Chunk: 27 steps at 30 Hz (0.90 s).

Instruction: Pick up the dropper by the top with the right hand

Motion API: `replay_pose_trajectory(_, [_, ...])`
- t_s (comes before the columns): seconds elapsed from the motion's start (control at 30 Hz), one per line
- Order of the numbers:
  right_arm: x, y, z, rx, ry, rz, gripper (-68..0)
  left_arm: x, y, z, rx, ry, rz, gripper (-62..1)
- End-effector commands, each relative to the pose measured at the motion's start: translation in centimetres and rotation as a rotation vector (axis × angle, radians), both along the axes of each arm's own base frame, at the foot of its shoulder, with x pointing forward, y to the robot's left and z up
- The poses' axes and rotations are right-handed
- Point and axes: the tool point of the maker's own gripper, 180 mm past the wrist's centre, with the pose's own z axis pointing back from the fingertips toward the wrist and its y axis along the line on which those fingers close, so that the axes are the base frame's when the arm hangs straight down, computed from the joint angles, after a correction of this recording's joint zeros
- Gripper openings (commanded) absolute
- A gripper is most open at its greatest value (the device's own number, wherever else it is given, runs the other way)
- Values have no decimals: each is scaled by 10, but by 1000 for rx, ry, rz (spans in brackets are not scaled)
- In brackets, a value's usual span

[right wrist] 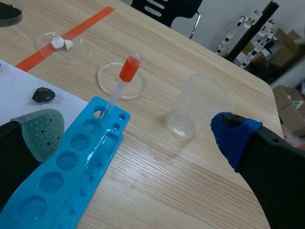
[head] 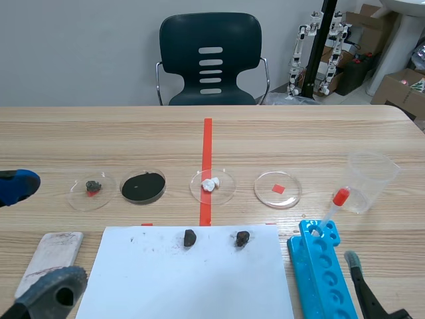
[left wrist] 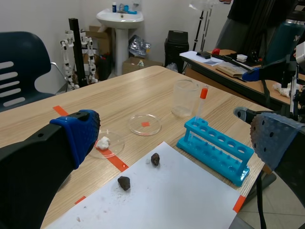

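Wide open and empty, my right tool (right wrist: 137, 134) hangs over the table (right wrist: 157, 181), with the dropper (right wrist: 116, 95) just ahead, standing tilted in the blue rack (right wrist: 71, 162), red bulb (right wrist: 129, 68) uppermost.

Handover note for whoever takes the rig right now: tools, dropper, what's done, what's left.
Right tool: open, holding nothing, over the table just right of the blue rack.
Left tool: open, holding nothing, at the table's near left.
Dropper: leaning in the rack's far end hole, red bulb on top, beside the clear cup.
Done: nothing gripped yet.
Left: bring the right tool to the red bulb, close on it, lift the dropper out.
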Motion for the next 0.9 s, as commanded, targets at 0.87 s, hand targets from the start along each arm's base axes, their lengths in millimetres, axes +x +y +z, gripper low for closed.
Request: replay_pose_trajectory(0.87, [72, 6, -4, 52, -21, 106, -25, 0, -1, 6, -28, -14, 6, 14])
